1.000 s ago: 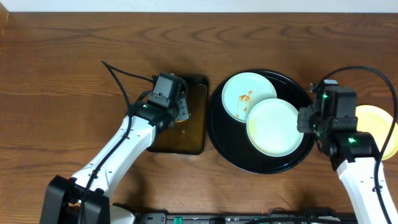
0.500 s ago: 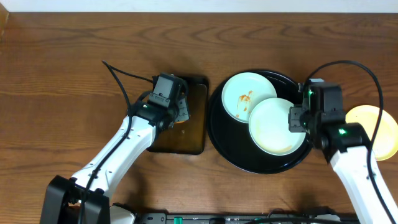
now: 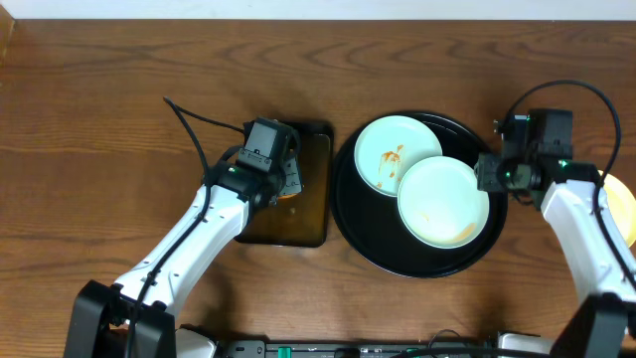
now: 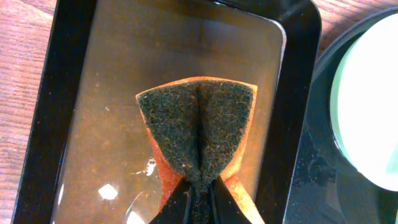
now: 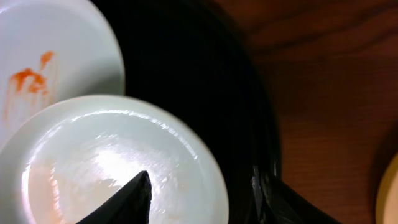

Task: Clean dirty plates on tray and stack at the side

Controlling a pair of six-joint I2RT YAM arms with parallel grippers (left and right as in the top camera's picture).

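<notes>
Left wrist: coarse dark sponge point(image 4: 197, 134) folded, pinched in left gripper point(image 4: 198, 186)

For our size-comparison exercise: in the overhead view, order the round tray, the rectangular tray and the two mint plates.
1. round tray
2. rectangular tray
3. far mint plate and near mint plate: look alike, left unranked

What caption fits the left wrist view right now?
Left gripper pinching a folded sponge over the rectangular tray, with a plate at the right edge.
</notes>
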